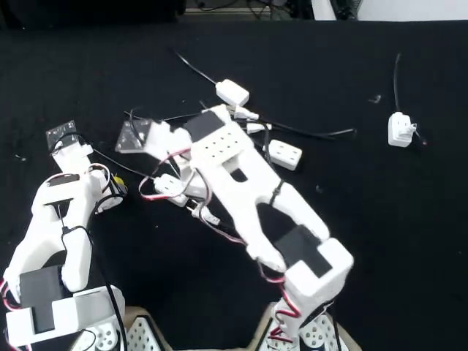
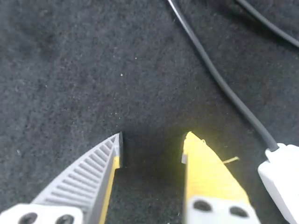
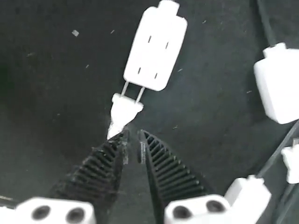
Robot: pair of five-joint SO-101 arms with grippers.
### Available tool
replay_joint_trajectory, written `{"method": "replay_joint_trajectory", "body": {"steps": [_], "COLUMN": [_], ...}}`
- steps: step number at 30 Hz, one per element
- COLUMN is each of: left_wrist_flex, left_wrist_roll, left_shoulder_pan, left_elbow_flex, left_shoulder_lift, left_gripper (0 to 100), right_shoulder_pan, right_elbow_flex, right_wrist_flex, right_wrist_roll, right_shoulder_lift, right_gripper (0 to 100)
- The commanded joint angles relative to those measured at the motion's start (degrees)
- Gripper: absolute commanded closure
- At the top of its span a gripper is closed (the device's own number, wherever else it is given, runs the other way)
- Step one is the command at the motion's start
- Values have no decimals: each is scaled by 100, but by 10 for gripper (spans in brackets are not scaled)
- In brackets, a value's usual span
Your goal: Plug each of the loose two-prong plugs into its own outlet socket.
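A white outlet block [image 3: 154,46] lies on the black cloth with a white two-prong plug [image 3: 125,108] at its end, prongs partly in and still showing. My right gripper [image 3: 133,137] sits just behind that plug, its black fingers all but closed with nothing between them; the plug's tail lies by one fingertip. In the high view the right gripper [image 1: 135,135] is left of centre. My left gripper [image 2: 152,144] hangs open over bare cloth, beside a black cable [image 2: 219,79] that ends in a white outlet block. It stands at the far left [image 1: 62,137].
More white outlet blocks lie on the cloth: one at the back centre [image 1: 232,93], one with several sockets mid-table [image 1: 285,153], one at the far right [image 1: 400,129]. Black cables [image 1: 307,131] trail between them. Another white block [image 3: 278,88] lies close to the right gripper.
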Motion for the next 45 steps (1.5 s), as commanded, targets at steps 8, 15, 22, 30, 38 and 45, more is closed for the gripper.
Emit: {"method": "replay_joint_trajectory", "body": {"steps": [8, 15, 22, 30, 38, 45], "left_wrist_flex": [18, 18, 18, 18, 18, 18], "left_wrist_roll": [53, 53, 53, 53, 53, 53], "left_shoulder_pan": [-180, -180, -180, -180, -180, -180], "left_elbow_flex": [-180, -180, -171, -171, -171, -171], "left_shoulder_lift": [26, 26, 26, 26, 26, 26], "left_gripper": [789, 790, 790, 790, 790, 790], "right_shoulder_pan": [97, 88, 123, 141, 123, 299], "right_elbow_flex": [1824, 1921, 2062, 2088, 2422, 2563], "right_wrist_flex": [-1090, -1530, -1864, -1600, -1670, -2145], "right_wrist_roll": [88, -79, -123, -141, -141, -149], "right_shoulder_lift": [-470, -400, 251, 4, -286, -391], "right_gripper": [900, 878, 881, 879, 878, 877]}}
